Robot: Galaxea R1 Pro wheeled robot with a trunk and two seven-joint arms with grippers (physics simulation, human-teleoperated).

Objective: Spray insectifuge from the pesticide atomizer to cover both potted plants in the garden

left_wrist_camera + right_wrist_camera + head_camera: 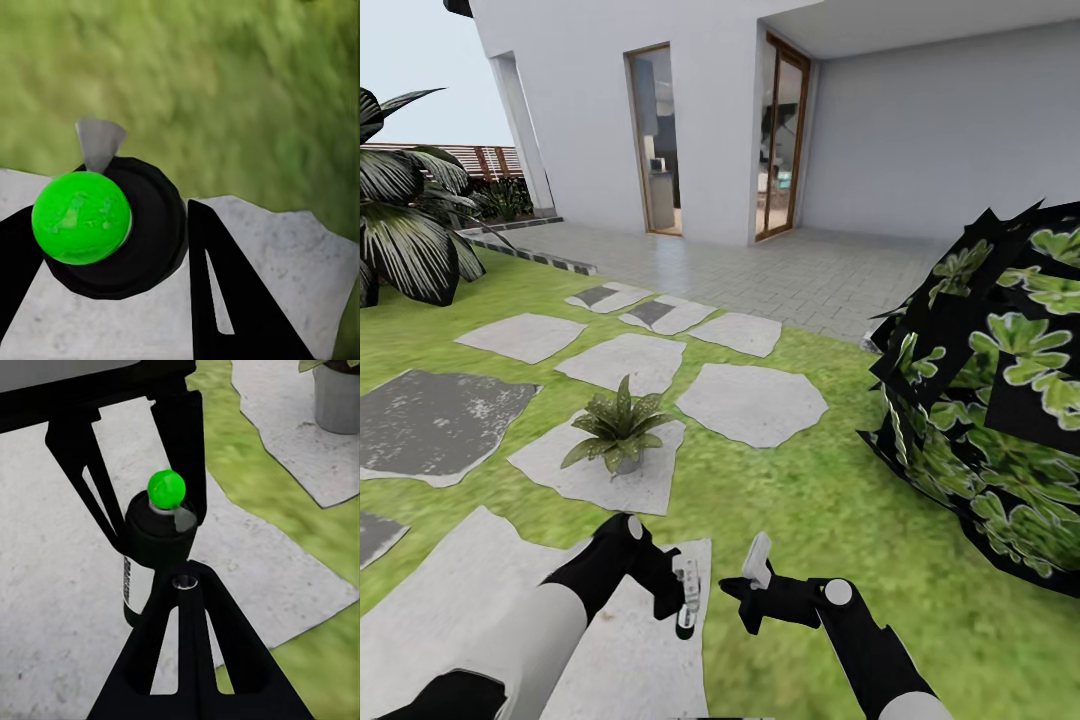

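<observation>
The pesticide atomizer (154, 547) is a slim dark bottle with a white label, a black cap and a bright green ball on top. My left gripper (156, 525) is shut on it at the cap, holding it upright over a grey stepping stone (60, 607). From above, the green ball and cap (112, 225) sit between the left gripper's (112, 214) fingers. In the head view the atomizer (685, 622) hangs low in the left gripper (682, 600). My right gripper (757, 552) is shut, its tip (184, 579) close beside the bottle. One potted plant (620, 425) stands on a stone just ahead.
A big dark leafy bush (990, 400) crowds the right side. A striped agave (405, 230) stands far left, with a wooden fence (485, 160) behind it. Stepping stones (750, 400) cross the lawn toward a tiled patio (790, 270) and the house doors.
</observation>
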